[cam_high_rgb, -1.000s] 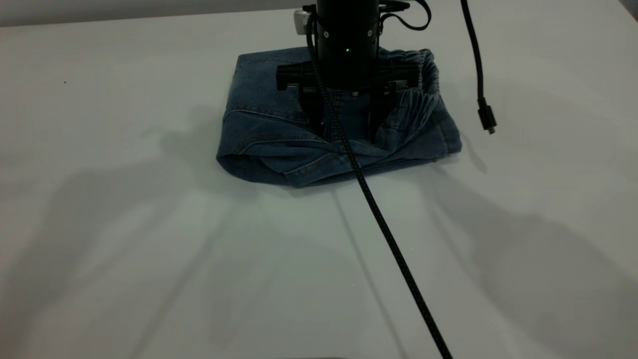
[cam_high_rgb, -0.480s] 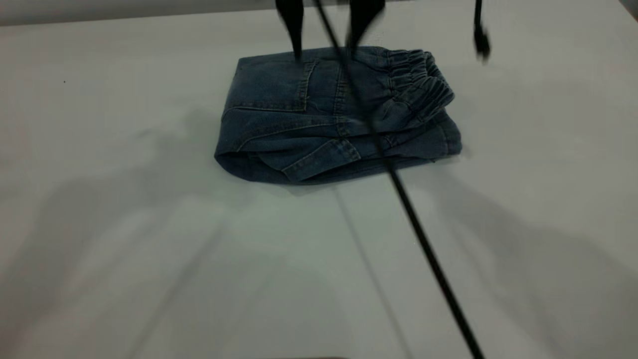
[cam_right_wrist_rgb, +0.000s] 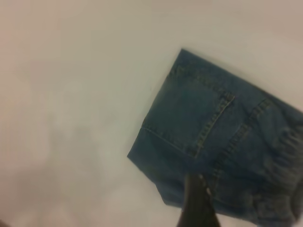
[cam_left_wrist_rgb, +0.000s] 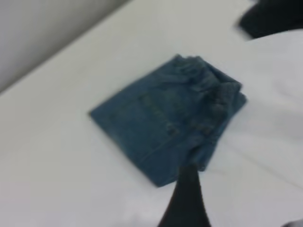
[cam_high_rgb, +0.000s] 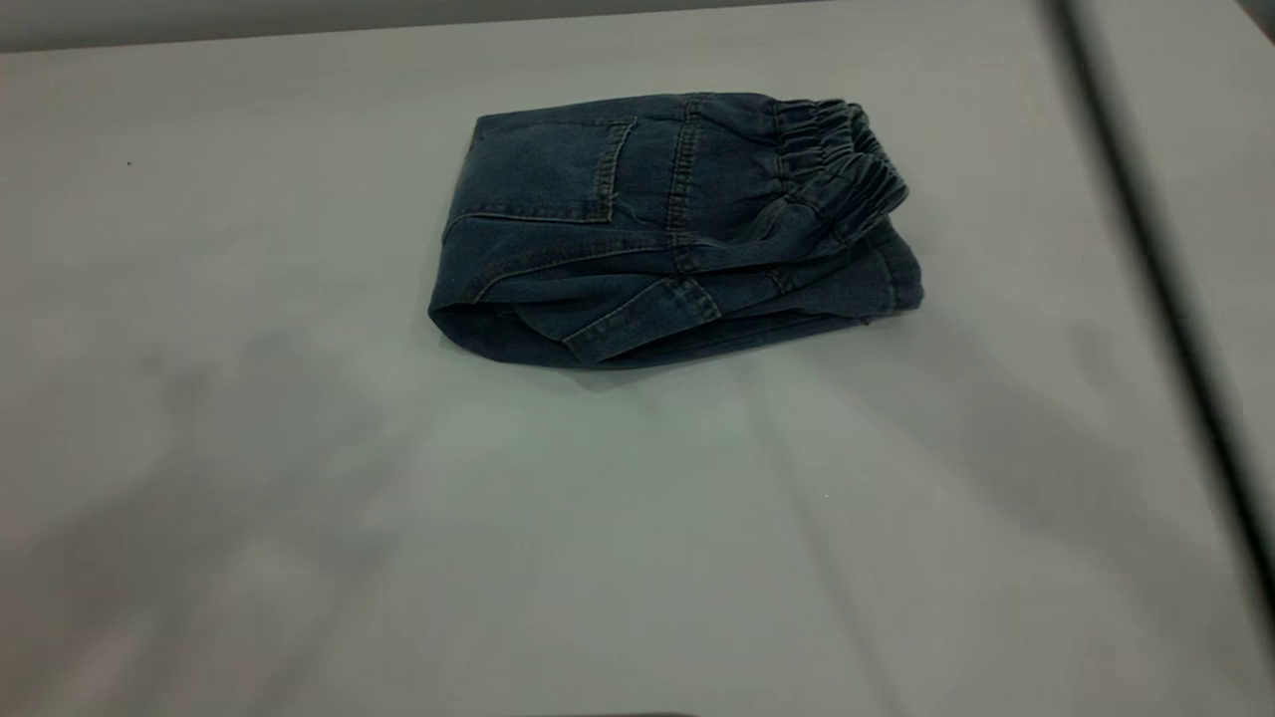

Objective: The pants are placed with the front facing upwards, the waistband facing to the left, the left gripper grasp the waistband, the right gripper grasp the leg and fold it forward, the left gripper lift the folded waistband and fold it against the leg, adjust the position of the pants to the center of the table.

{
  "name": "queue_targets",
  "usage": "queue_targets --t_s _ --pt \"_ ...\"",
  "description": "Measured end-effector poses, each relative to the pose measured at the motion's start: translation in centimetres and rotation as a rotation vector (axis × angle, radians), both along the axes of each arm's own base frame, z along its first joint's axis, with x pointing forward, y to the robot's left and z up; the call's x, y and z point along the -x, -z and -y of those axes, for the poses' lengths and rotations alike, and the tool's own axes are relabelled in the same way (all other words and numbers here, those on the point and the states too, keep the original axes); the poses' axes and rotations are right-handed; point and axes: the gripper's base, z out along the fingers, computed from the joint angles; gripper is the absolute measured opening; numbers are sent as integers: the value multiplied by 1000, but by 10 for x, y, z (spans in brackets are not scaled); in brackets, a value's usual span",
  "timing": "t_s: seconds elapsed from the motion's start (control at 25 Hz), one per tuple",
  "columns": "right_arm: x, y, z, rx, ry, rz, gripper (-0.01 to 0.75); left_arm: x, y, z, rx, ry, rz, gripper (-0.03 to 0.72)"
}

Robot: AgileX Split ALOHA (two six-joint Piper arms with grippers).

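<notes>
Pants lie folded in compact bundle on table, toward far middle of tabletop. Waistband sits on top at bundle's right end, ruffles exposed; patch pocket faces up at left. My left gripper is clear of denim, above table; only one finger visible, so finger state cannot be told. My right gripper likewise off garment, one dark finger visible, state cannot be told.

Neither arm is seen in the exterior view. Only one dark finger of the left gripper is shown in its wrist view, and one of the right gripper likewise.
</notes>
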Motion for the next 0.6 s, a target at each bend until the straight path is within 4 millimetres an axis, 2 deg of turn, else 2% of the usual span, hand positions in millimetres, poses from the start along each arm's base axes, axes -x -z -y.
queue_targets --t_s 0.08,0.2,0.32,0.44,0.6 --pt "24 -21 14 -8 -10 30 418 16 -11 -8 -6 -39 43 538" --pt "57 -35 35 6 -29 50 418 40 -23 -19 -20 -100 105 538" --pt "90 -36 56 39 -38 51 418 65 -28 -30 -32 -146 150 538" --pt "124 -29 78 70 -35 38 418 85 -20 -37 -32 -168 148 538" --pt "168 -17 107 99 -30 39 418 104 11 -42 -50 -173 84 538"
